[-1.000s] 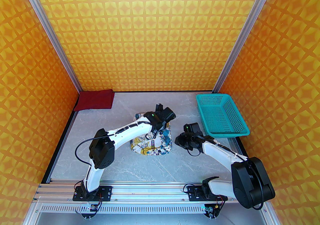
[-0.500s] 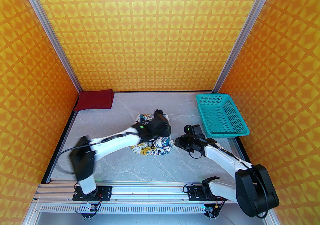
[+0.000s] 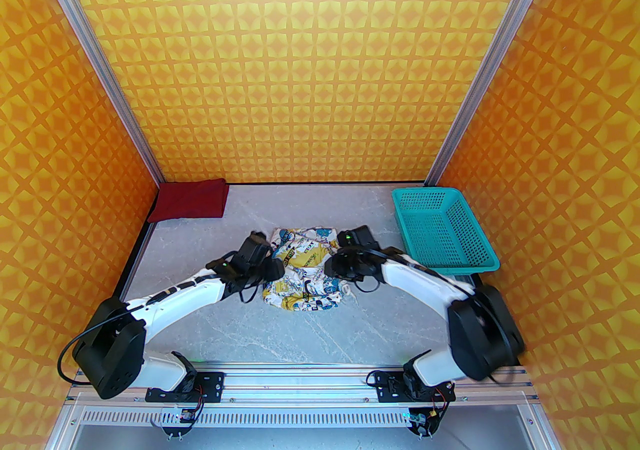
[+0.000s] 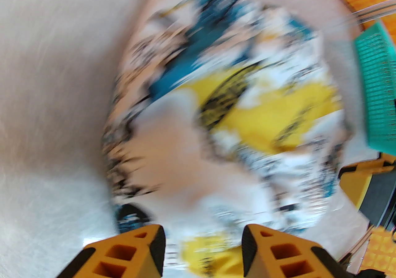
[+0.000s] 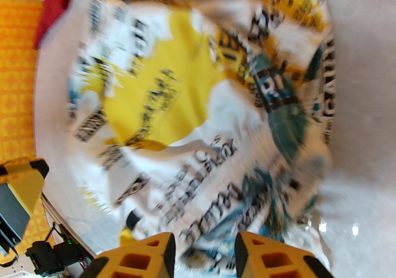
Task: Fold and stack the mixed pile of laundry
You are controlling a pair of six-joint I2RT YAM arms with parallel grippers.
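Two garments are lying well apart on the grey table (image 3: 200,328). The teal basket (image 3: 440,233) is sitting at 2 o'clock from the middle. The printed white garment (image 3: 305,270) is lying rumpled at mid-table, about as deep as it is wide, so no long axis is showing itself. The dark red T-shirt (image 3: 192,200) is resting folded at 10 o'clock from it, in the far left corner.

The left gripper (image 3: 274,269) is hanging at the printed garment's 9 o'clock edge and the right gripper (image 3: 331,268) at its 3 o'clock edge, both about equally near. I judge the coming move is hinging on this flanking, one edge per arm.

From above, the wrists are hiding the jaws. Both wrist views, though blurred, are showing orange fingers (image 4: 136,255) standing apart with cloth spreading toward 12 o'clock and nothing clamped. The right wrist view is also catching the red T-shirt at 11 o'clock.
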